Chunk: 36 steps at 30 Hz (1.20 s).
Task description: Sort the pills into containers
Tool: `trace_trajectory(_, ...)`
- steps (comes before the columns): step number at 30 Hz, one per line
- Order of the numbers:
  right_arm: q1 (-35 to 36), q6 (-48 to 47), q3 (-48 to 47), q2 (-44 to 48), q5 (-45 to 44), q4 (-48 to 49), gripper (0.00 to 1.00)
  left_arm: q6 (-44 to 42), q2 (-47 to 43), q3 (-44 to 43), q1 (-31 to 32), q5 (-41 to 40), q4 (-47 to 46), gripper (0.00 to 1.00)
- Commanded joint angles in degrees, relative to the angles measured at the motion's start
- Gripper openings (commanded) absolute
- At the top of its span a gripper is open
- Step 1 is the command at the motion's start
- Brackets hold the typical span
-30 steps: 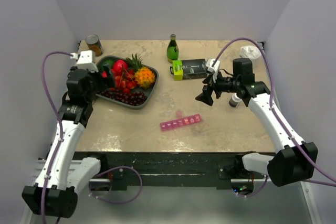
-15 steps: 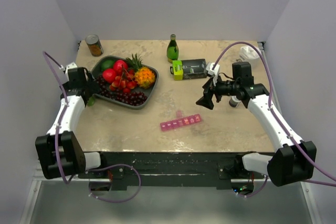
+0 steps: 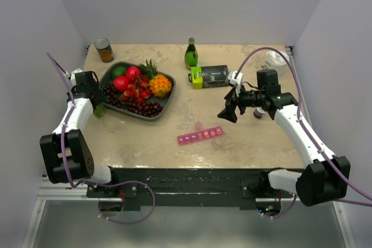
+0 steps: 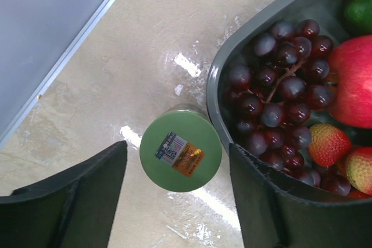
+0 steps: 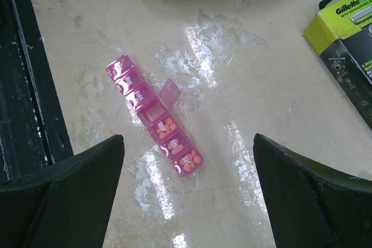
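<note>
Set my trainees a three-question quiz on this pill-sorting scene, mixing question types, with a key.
1. True or false: every lid of the pink pill organiser is shut.
2. The small green bottle stands: A) between the fingers of the open left gripper, beside the fruit tray; B) inside the tray; C) on the organiser.
3. What colour are the pills visible in the organiser?
Key: 1 false, one lid stands open; 2 A; 3 orange.

Pink pill organiser (image 3: pixel 200 135) front centre, right gripper (image 3: pixel 228 110) near it, fruit tray (image 3: pixel 167 98) left.
</note>
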State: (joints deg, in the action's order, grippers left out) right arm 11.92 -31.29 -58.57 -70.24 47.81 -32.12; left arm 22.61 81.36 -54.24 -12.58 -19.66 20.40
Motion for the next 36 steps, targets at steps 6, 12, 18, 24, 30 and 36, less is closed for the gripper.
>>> trace_trajectory(6,-0.76,-1.06,-0.32,0.63,2.46,-0.31,0.95,1.03,2.31,-2.98,-0.69,-1.26,-0.72,0.58)
trace_trajectory(12,-1.37,-1.32,-0.32,1.07,3.25,-0.58,0.95,-1.51,-3.21,-3.51,-0.69,-2.49,0.25,0.00)
trace_trajectory(18,-1.55,-3.07,-0.41,0.89,3.78,-1.45,0.95,-6.87,-12.35,-3.76,3.24,-1.60,2.09,0.00)
trace_trajectory(24,-1.73,-7.54,-0.58,-0.16,6.32,-4.09,0.95,-13.55,-18.25,-7.10,11.25,2.32,4.38,0.00)
trace_trajectory(30,-1.73,-23.68,-1.72,-1.39,13.44,-16.62,0.95,-18.04,-23.09,-7.20,17.84,35.36,-0.44,0.00)
trace_trajectory(36,-1.38,-31.10,-4.45,-0.08,14.60,-22.54,0.96,-16.64,-22.83,-4.04,38.31,42.07,-10.02,0.00)
